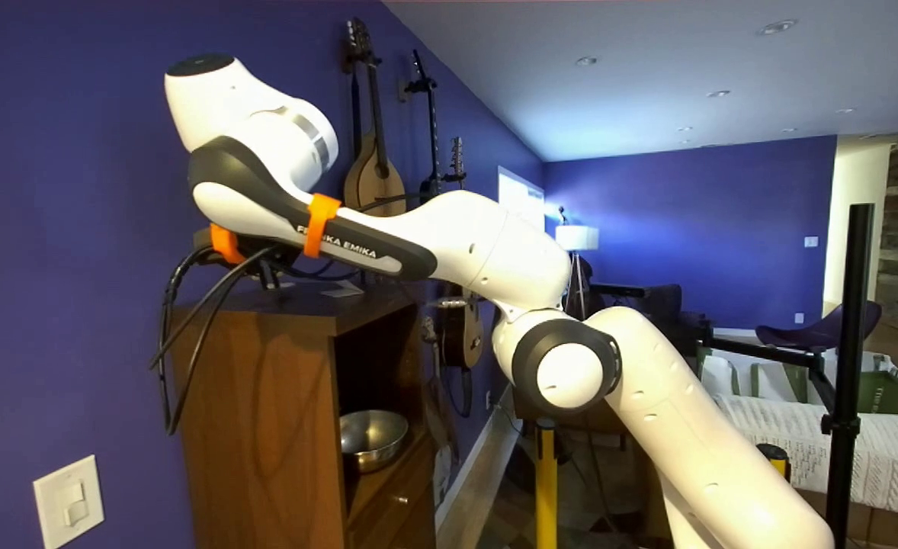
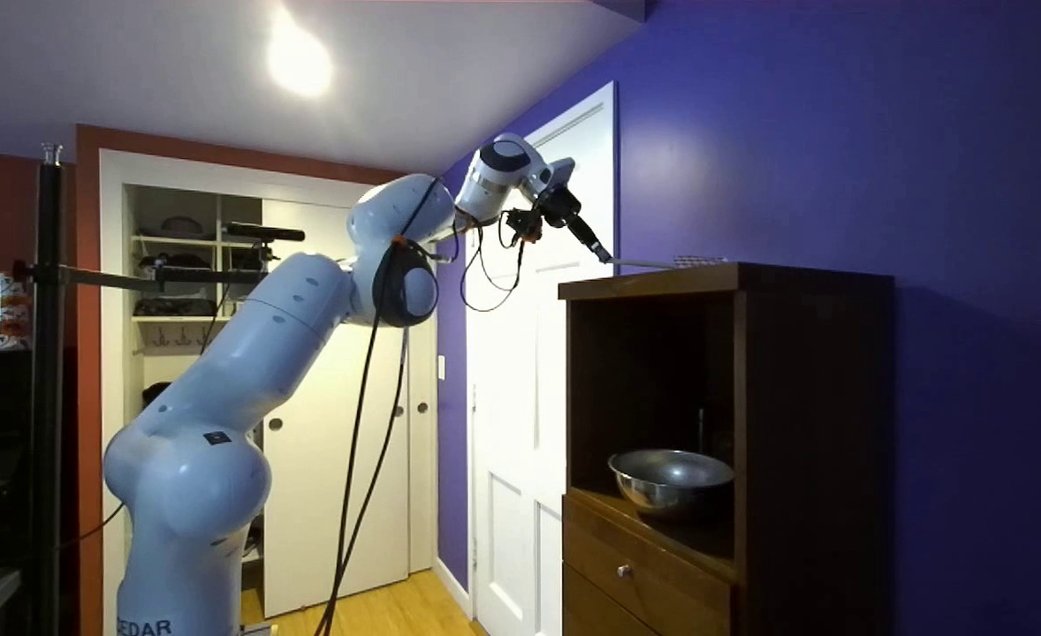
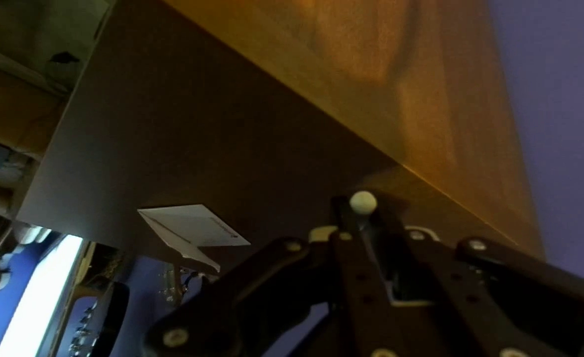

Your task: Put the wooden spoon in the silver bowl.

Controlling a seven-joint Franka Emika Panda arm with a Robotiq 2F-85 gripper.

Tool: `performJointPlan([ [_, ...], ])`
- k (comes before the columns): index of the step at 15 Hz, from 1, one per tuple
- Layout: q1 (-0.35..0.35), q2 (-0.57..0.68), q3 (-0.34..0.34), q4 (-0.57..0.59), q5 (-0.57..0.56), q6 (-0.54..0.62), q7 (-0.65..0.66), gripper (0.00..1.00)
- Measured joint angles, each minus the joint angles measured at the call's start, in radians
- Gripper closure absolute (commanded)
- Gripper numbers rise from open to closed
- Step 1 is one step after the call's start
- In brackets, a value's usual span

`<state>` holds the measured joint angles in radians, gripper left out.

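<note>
The silver bowl sits upright on the open shelf of the brown wooden cabinet; it also shows in an exterior view. My gripper is low over the cabinet top near its edge, tilted downward. Its fingers look shut on the wooden spoon, whose slim pale handle runs from the fingertips just above the cabinet top. In the wrist view, the pale rounded end of the spoon shows between the dark fingertips. The spoon's scoop end cannot be made out. In an exterior view the arm hides the gripper.
The brown cabinet stands against the purple wall, with drawers below its open shelf. A folded white card lies on its top. Stringed instruments hang on the wall behind it. Loose cables hang from the wrist beside the cabinet.
</note>
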<state>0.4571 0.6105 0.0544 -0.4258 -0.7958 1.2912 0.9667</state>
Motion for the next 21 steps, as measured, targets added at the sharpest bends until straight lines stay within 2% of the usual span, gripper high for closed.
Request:
performJointPlan([
  [5,0.053,-0.097,-0.040,0.002,0.078,-0.005,-0.103,0.97],
  [9,0.115,-0.191,-0.042,0.006,0.119,-0.029,-0.193,0.97],
  [13,0.215,-0.289,-0.041,0.013,0.122,-0.128,-0.272,0.97],
  [18,0.356,-0.383,-0.034,0.014,0.104,-0.275,-0.288,0.97],
  [21,0.428,-0.407,-0.027,0.014,0.063,-0.303,-0.289,0.97],
])
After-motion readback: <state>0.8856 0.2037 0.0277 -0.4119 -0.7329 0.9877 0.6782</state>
